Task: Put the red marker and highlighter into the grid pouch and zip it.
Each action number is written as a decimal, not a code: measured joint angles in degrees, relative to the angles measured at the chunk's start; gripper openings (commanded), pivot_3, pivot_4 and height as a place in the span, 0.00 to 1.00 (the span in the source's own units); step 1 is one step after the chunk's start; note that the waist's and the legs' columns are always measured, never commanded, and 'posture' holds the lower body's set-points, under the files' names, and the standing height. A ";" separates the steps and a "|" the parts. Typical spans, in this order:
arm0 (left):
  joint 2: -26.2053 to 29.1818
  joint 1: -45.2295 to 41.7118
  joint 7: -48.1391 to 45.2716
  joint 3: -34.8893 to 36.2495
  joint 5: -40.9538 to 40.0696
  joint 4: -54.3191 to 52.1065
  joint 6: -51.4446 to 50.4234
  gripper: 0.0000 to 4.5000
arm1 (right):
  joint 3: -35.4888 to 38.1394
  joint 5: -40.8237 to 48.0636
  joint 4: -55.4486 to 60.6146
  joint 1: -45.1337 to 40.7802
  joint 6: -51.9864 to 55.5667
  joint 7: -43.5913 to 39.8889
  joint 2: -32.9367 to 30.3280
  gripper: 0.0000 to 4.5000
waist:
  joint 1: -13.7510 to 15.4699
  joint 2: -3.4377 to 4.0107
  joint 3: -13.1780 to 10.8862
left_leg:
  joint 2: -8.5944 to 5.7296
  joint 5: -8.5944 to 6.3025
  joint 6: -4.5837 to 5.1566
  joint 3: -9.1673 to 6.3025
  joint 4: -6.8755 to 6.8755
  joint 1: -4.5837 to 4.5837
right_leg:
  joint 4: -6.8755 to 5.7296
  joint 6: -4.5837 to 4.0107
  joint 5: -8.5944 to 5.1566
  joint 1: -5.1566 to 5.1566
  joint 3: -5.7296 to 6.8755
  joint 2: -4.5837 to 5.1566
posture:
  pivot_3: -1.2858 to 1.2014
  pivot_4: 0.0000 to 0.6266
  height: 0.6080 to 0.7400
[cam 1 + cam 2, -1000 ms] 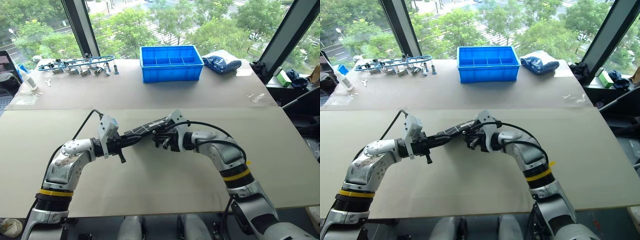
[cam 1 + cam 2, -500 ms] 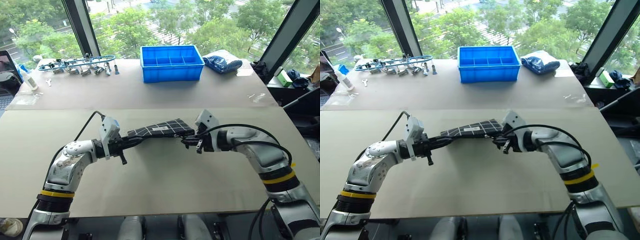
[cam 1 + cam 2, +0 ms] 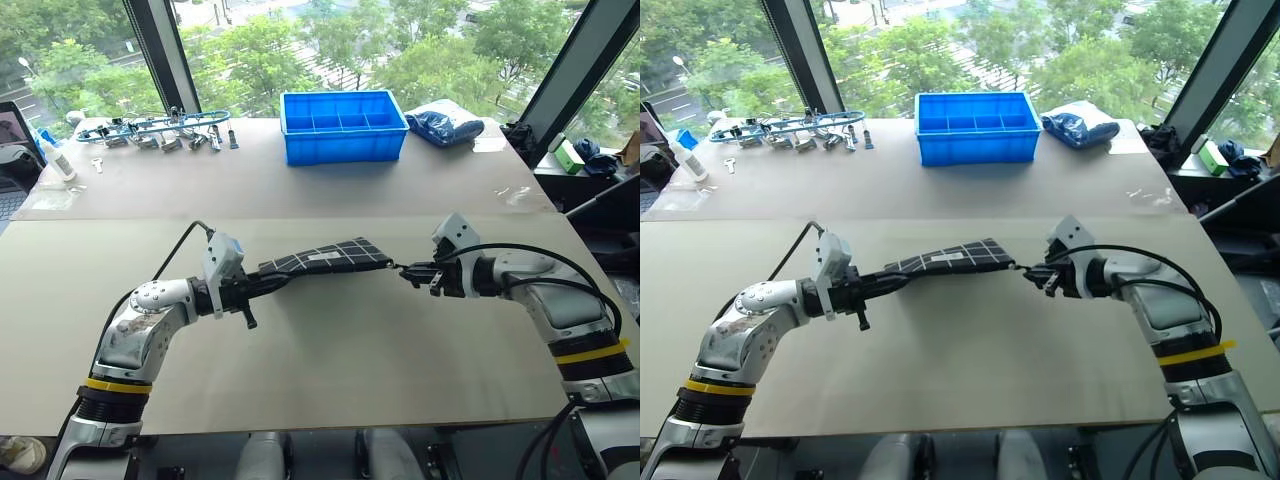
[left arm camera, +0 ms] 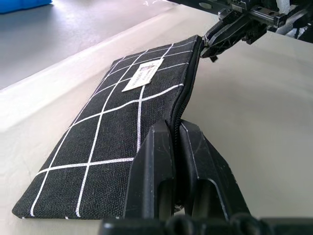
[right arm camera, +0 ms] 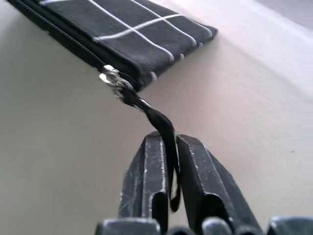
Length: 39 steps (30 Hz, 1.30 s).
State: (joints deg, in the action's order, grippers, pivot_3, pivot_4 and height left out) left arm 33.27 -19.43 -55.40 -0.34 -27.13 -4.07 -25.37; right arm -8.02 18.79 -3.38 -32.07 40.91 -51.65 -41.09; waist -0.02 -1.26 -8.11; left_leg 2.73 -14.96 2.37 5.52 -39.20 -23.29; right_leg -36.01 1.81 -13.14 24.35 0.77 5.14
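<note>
The grid pouch (image 3: 325,258), black with thin white lines and a small white label (image 4: 142,75), hangs just above the table between my two grippers. My left gripper (image 3: 262,287) is shut on the pouch's left end at the zipper edge (image 4: 182,105). At the pouch's right end, my right gripper (image 3: 408,272) is starting to open around the black zipper pull strap (image 5: 155,117). The strap runs slack from the metal slider (image 5: 111,79). The zipper line looks closed along its length. The red marker and the highlighter are out of view.
A blue divided bin (image 3: 342,125) stands at the back centre, with a blue bag (image 3: 445,126) to its right. Metal tools (image 3: 155,131) and a white bottle (image 3: 58,160) lie at the back left. The beige table (image 3: 330,360) spreads wide around the pouch.
My right gripper has travelled to the right along the pouch, from near its left end to past its right corner, drawing the strap with it. The left gripper has stayed put.
</note>
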 measured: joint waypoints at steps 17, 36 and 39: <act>0.71 -1.42 -8.07 -3.27 4.98 6.81 11.25 0.09 | 18.06 12.52 6.00 7.20 6.96 -8.45 -9.85 0.81 | 0.68 0.00 0.00 | -0.02 -0.01 0.02 0.09 0.00 0.02 | 0.04 0.00 0.00 -0.04 0.02 -0.01 | 0.52 0.24 1.00; 8.02 6.25 -9.96 9.84 -13.41 0.65 -6.52 0.91 | 21.23 14.00 10.23 15.21 4.16 -7.30 -10.68 0.82 | -0.03 -0.01 -0.01 | 0.09 -0.02 0.03 -0.08 -0.01 0.09 | -0.03 0.01 -0.02 -0.04 -0.03 -0.04 | 0.52 0.24 1.00; 8.73 9.59 -4.30 15.83 -14.52 0.41 -9.93 0.91 | 22.32 13.89 10.21 17.10 1.59 -7.10 -10.00 0.82 | -0.01 -0.01 -0.01 | 0.08 -0.02 0.03 -0.08 -0.01 0.12 | -0.02 0.02 -0.02 -0.09 -0.03 -0.02 | 0.52 0.24 1.00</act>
State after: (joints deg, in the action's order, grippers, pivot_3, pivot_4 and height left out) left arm 42.00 -9.84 -59.69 15.49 -41.65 -3.67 -35.30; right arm 14.29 32.68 6.83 -14.97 42.50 -58.75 -51.09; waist -0.03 -1.27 -8.12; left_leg 2.81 -14.98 2.40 5.44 -39.20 -23.16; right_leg -36.03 1.83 -13.16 24.26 0.74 5.12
